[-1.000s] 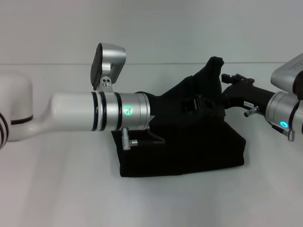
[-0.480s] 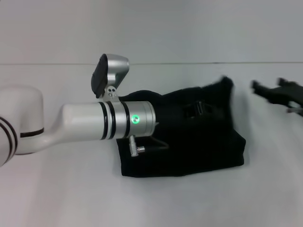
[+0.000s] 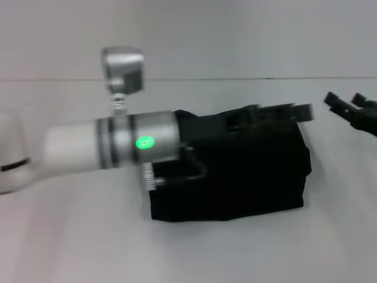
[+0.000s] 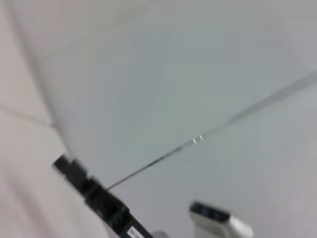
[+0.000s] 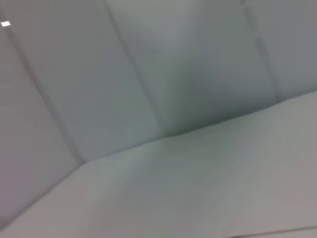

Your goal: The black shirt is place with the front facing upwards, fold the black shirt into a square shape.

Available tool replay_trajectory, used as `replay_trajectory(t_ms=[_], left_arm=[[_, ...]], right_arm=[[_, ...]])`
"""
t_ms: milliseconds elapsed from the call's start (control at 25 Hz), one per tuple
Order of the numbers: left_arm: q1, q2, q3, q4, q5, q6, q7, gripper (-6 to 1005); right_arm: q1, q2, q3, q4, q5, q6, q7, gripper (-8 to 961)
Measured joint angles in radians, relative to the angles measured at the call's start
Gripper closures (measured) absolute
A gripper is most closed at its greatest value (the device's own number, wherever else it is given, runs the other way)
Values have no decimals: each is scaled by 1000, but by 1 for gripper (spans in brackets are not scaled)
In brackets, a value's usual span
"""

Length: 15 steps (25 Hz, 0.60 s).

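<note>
Your black shirt point(image 3: 235, 177) lies folded at centre frame on the desk point(image 3: 70, 242), long axis left-right. The left gripper point(image 3: 277, 113) crosses its upper edge, jaws unreadable; right gripper point(image 3: 347, 106), upper right, spread apart.

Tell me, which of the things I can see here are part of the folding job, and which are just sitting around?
Part of the job:
- the black shirt, lying folded into a compact block
- the left end effector, over the shirt's far edge
- the right end effector, off to the shirt's right, clear of it

Just there:
- the white table
- the wall behind
</note>
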Motion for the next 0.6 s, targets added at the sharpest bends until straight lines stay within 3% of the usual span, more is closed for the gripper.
replay_trajectory(t_ms=[160,320,440,600], left_arm=[[121,14,50,166,3,153,104,436],[262,55,123,257,3,218,274,264],[324,82,173,271,3,214,356,127],[381,94,183,288,3,233,523,88]], right_arm=[[26,-47,-113,-91,-156,-74,359,25],[87,-94,-201,-182,-289,-121,712,25],[158,-136,-253,-197,-390,-136,930,25],[263,-155,-290,-194,-558,-133,1159,26]])
